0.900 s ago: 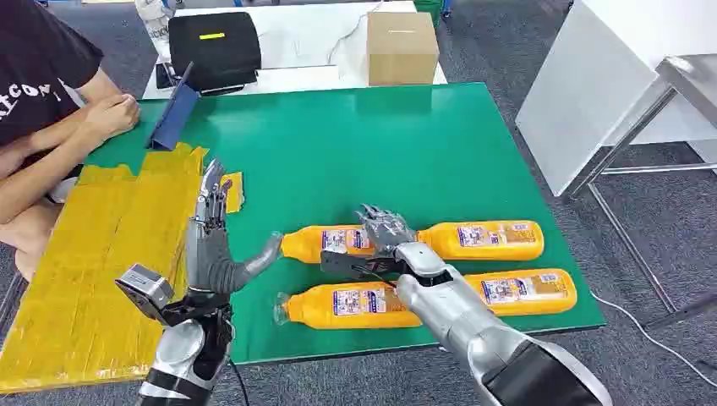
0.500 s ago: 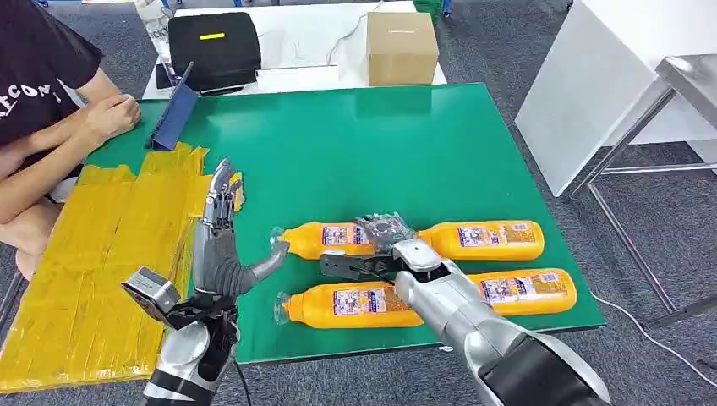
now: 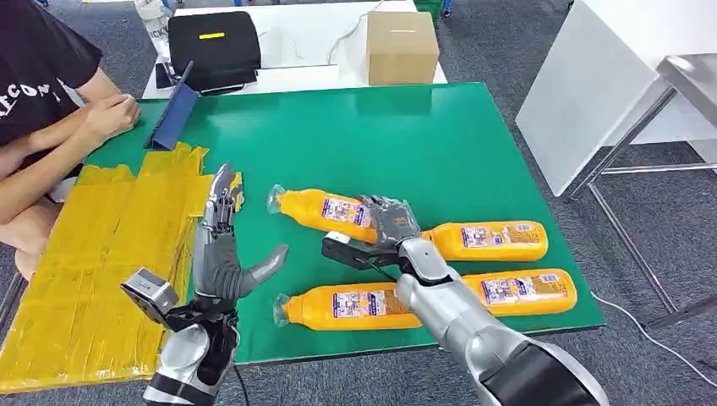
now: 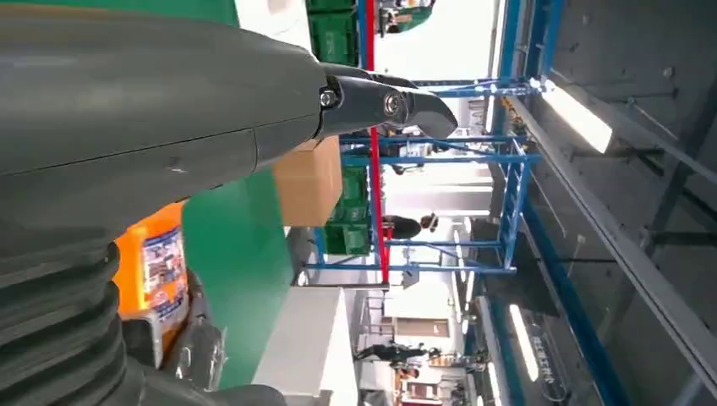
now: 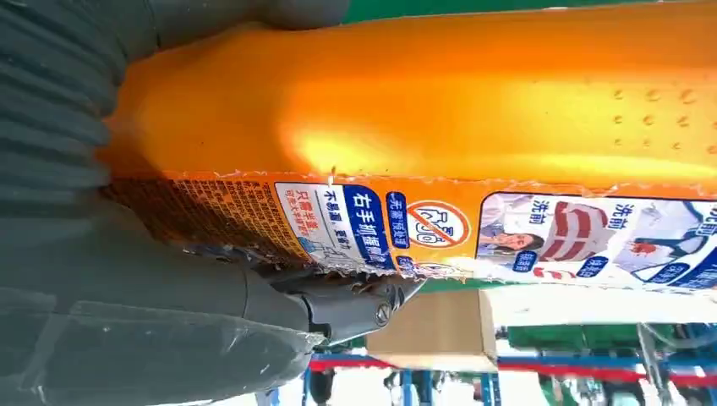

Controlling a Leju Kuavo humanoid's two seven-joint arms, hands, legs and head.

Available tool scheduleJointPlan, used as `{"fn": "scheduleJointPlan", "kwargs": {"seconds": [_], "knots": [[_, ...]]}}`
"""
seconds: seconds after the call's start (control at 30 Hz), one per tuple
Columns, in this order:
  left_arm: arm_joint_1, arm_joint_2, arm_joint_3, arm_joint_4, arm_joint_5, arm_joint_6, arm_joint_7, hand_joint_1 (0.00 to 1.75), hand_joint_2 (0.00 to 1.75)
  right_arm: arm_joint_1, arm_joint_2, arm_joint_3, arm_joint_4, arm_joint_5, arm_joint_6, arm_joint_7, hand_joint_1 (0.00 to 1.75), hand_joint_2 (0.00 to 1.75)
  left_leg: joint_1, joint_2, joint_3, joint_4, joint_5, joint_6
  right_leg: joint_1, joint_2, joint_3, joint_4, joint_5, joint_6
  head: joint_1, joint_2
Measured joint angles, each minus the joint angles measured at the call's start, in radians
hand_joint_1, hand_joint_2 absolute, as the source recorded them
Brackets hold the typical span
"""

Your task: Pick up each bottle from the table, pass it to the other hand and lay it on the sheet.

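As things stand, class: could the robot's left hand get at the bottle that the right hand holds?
Probably yes. The left hand is raised with fingers apart, and the held bottle points its cap toward it over bare green table, with nothing between them.

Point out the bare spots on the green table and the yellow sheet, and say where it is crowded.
Bare: the green table from the blue folder across to its right edge, and most of the yellow sheet. Crowded: the near right, where the right hand holds one orange bottle beside three others.
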Motion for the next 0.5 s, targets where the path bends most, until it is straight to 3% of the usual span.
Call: {"fn": "scheduleJointPlan", "kwargs": {"seconds": [0.2, 0.4, 0.5], "knots": [[0.015, 0.003, 0.000, -0.010, -0.001, 0.005, -0.005, 0.00, 1.75, 0.080, 0.002, -0.100, -0.133, -0.078, -0.207, -0.183, 1.75, 1.75, 0.000, 0.000, 0.000, 0.000, 0.000, 0.000, 0.000, 0.000, 0.000, 0.000, 0.000, 0.000, 0.000, 0.000], [0.021, 0.014, -0.004, -0.014, -0.001, 0.008, -0.003, 0.00, 1.75, 0.190, 0.031, -0.257, -0.336, -0.258, -0.201, -0.374, 1.75, 1.75, 0.000, 0.000, 0.000, 0.000, 0.000, 0.000, 0.000, 0.000, 0.000, 0.000, 0.000, 0.000, 0.000, 0.000], [0.018, 0.021, -0.004, -0.013, 0.021, 0.005, 0.022, 0.00, 1.75, 0.240, 0.037, -0.292, -0.435, -0.455, -0.110, -0.427, 1.75, 1.75, 0.000, 0.000, 0.000, 0.000, 0.000, 0.000, 0.000, 0.000, 0.000, 0.000, 0.000, 0.000, 0.000, 0.000]]}}
